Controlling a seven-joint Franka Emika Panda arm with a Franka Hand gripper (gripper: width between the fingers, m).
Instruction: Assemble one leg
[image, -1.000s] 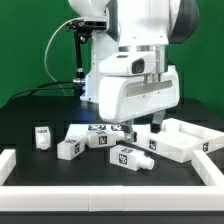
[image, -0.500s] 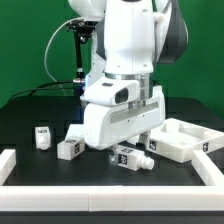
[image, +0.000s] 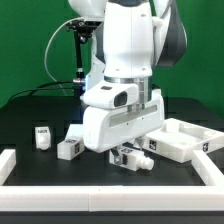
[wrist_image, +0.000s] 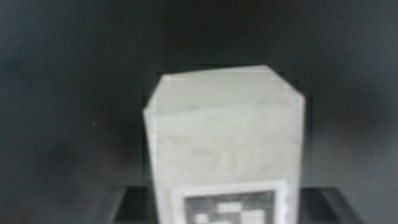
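White tagged leg (image: 138, 160) is lying on the black table (image: 25, 115), just beside the panel (image: 188, 140), on the exterior view's left of it. Gripper (image: 121, 155) is hanging low at the leg; it is half open and closing.

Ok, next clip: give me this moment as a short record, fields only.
gripper: low over one leg; half open, closing
leg at gripper: lying on the table; fills the wrist view, tag showing
other legs: two, loose at the exterior view's left
white panel: on the table, exterior view's right
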